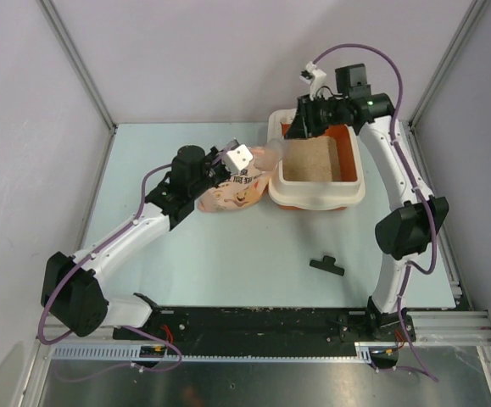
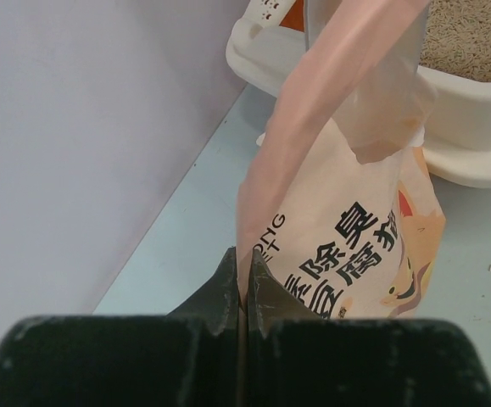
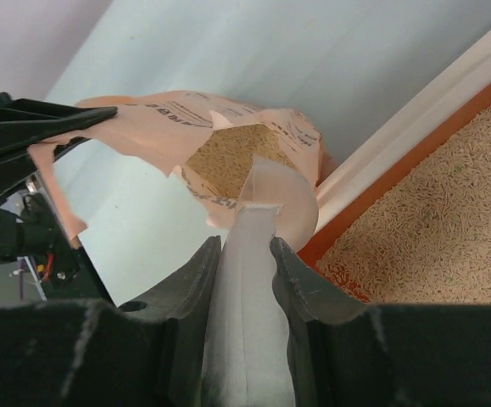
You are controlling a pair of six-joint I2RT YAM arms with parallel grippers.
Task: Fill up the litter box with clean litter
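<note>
Our left claw (image 2: 245,284) is pinched tight on one edge of the pink litter bag (image 2: 347,246). Our right claw (image 3: 245,246) grips a translucent scoop, just beside the litter box (image 1: 317,197). We should hold the bag steady and scoop slowly from it into the box so no litter (image 3: 228,161) spills.

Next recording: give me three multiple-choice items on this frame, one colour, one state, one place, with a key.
1. The litter box has inner walls that are: A blue; B orange; C green.
2. The left gripper is: A shut on the litter bag; B open, holding nothing; C out of view.
3. The black clip lies: A in the box; B on the bag; C on the table, apart from both.
Key: 1 B, orange shows inside the rim; 2 A, it pinches the bag's edge; 3 C, it touches neither.
</note>
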